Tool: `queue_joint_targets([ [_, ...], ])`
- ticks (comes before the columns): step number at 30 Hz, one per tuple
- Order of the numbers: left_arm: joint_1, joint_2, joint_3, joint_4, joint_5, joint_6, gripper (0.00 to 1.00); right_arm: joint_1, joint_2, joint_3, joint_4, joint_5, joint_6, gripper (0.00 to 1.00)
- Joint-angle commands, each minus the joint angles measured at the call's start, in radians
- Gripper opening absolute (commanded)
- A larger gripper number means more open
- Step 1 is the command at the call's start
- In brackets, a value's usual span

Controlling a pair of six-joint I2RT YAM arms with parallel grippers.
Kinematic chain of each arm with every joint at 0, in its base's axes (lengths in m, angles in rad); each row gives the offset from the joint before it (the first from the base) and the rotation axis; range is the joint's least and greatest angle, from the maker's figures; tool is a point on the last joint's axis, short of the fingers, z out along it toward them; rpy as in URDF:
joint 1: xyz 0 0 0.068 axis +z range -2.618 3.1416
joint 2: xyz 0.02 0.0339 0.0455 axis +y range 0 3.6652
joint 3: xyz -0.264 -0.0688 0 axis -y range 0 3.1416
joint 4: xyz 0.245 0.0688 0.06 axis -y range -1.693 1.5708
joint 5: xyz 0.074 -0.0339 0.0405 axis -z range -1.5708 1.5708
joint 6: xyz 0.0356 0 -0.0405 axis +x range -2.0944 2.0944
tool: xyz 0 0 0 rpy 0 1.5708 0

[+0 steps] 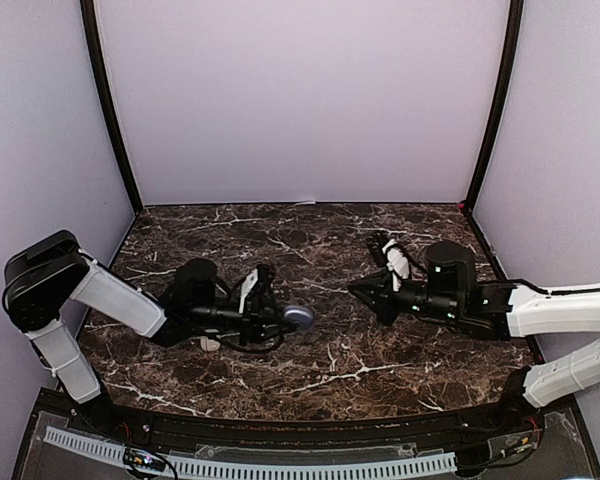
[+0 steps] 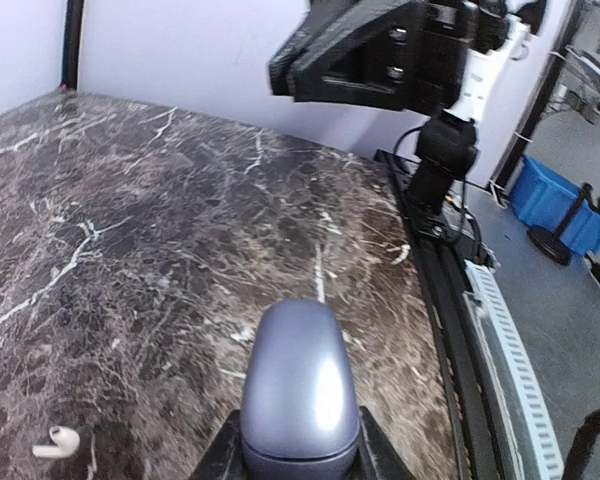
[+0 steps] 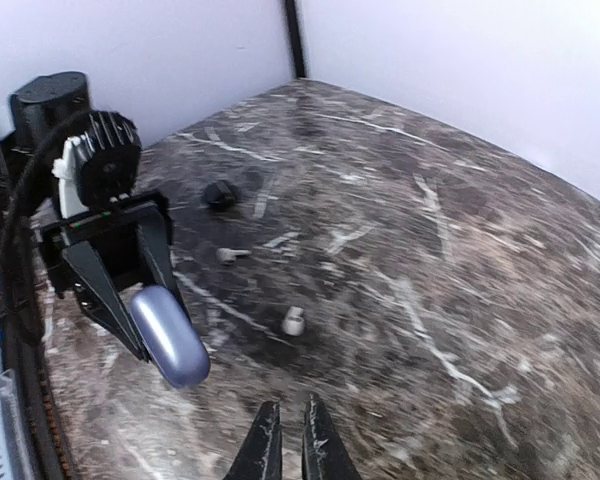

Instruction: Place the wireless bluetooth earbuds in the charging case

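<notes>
Left gripper: clenched on the charging case, held low over the marble table and pointing toward the right arm.
Charging case: bluish-grey, smooth and rounded, apparently closed; pinched at one end between the two fingers, the rest jutting out past the fingertips.
Right gripper: fingertips drawn almost together with only a narrow slit between them, gripping nothing; aimed at the left gripper, a stretch of bare marble between the two.
White stemmed earbud: lying on the table beyond the left gripper in the right wrist view, apart from the case.
Second white earbud: on the marble near the held case but not touching it, between the two grippers in the right wrist view.
Dark object: farther back on the table, behind the stemmed one; shape too small to make out.
Earbuds and case: both earbuds loose on the table, outside the case.
</notes>
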Motion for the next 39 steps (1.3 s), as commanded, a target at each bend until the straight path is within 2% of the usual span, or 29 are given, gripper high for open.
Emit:
queue_joint_targets([
  [1, -0.002, 0.098, 0.293, -0.441, -0.136, -0.122, 0.12, -0.089, -0.092, -0.085, 0.001, 0.207, 0.122, 0.10],
  [4, -0.002, 0.168, 0.411, -0.543, -0.129, -0.194, 0.13, -0.124, -0.119, -0.110, -0.019, 0.214, 0.145, 0.09],
  [9, -0.003, 0.281, 0.559, -0.571, -0.089, -0.333, 0.14, -0.162, -0.157, -0.153, -0.007, 0.213, 0.165, 0.08],
  [11, -0.004, 0.340, 0.639, -0.632, -0.072, -0.369, 0.14, -0.170, -0.168, -0.167, 0.003, 0.213, 0.170, 0.08],
  [15, -0.017, 0.455, 0.807, -0.803, -0.082, -0.377, 0.16, -0.183, -0.170, -0.177, 0.006, 0.213, 0.175, 0.08],
  [21, -0.025, 0.541, 0.923, -0.868, -0.082, -0.444, 0.17, -0.190, -0.180, -0.187, 0.006, 0.210, 0.174, 0.08],
  [26, -0.032, 0.606, 1.023, -0.942, -0.048, -0.471, 0.23, -0.196, -0.190, -0.184, 0.008, 0.198, 0.172, 0.08],
  [28, -0.035, 0.616, 1.041, -0.955, -0.039, -0.480, 0.30, -0.198, -0.193, -0.174, 0.000, 0.192, 0.167, 0.08],
  [30, -0.034, 0.619, 1.055, -0.985, -0.048, -0.472, 0.45, -0.200, -0.194, -0.167, -0.007, 0.189, 0.166, 0.08],
  [34, -0.034, 0.600, 1.071, -1.077, -0.127, -0.433, 0.63, -0.202, -0.193, -0.160, -0.013, 0.175, 0.161, 0.08],
  [37, -0.034, 0.572, 1.062, -1.136, -0.187, -0.403, 0.83, -0.203, -0.192, -0.158, -0.009, 0.168, 0.162, 0.08],
  [39, -0.035, 0.540, 1.050, -1.174, -0.224, -0.383, 0.90, -0.203, -0.187, -0.156, -0.002, 0.160, 0.160, 0.08],
])
